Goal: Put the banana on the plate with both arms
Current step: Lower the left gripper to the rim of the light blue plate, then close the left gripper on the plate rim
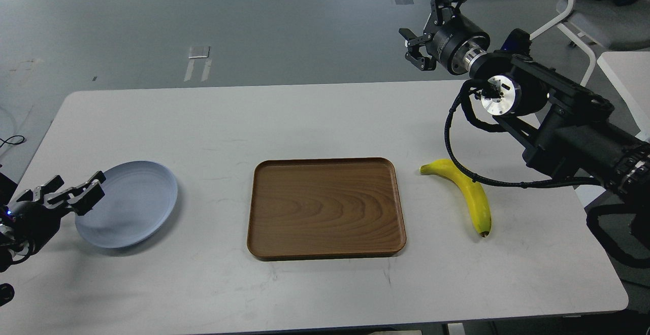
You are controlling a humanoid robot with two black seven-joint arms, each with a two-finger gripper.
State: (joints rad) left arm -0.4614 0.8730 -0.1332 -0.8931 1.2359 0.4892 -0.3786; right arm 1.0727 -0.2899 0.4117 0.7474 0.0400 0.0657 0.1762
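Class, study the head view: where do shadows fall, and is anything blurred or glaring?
Head view: soft even light; faint shadow under the tray front edge and beside the plate; the banana is sharp; mild sheen on the table; no strong glare.

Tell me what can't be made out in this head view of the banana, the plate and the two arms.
- Plate: its far-left rim is hidden behind the left gripper; contact cannot be told.
- Left arm: cut off by the left edge.
- Banana: a black cable crosses its upper part.
- Right gripper: jaws apart, empty; its arm runs off the right edge.
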